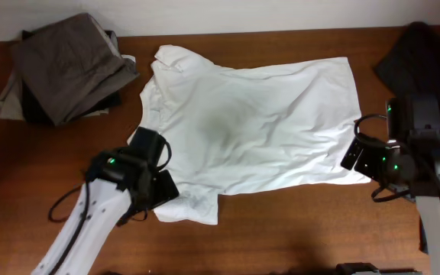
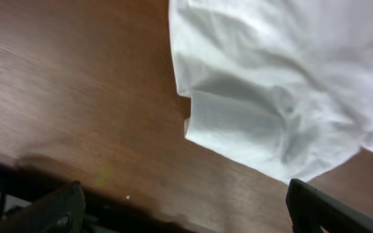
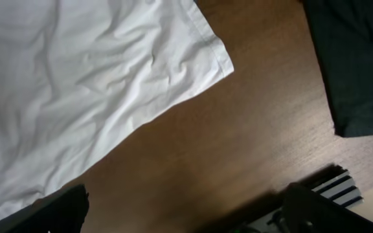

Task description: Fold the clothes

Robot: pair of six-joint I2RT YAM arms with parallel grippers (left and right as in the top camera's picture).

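Dark brown wood of the table [image 1: 281, 229] fills all three views. Spread flat across it, between the two arms, lies a white T-shirt [image 1: 258, 126]. It is wrinkled, with its collar end on the left arm's side and its hem on the right arm's. Beyond the left arm, at the far edge, sits a stack of folded clothes [image 1: 63, 69] in browns and greys. Beyond the right arm lies a black garment [image 1: 422, 65], apart from the shirt.

The left gripper [image 2: 186, 210] has its fingers spread wide with nothing between them. Just ahead of it is the shirt's near sleeve [image 2: 245, 133], partly doubled on the wood. The right gripper [image 3: 186, 213] is likewise spread and empty, with the near hem corner [image 3: 206, 55] ahead of it.

The shirt looks laid out and no fold has been made yet, so the step in hand seems to be the reach for the first grasp. Next, each gripper likely needs to come down onto its cloth edge and pinch it. Both would then lift together and carry the near side evenly across toward the far one.
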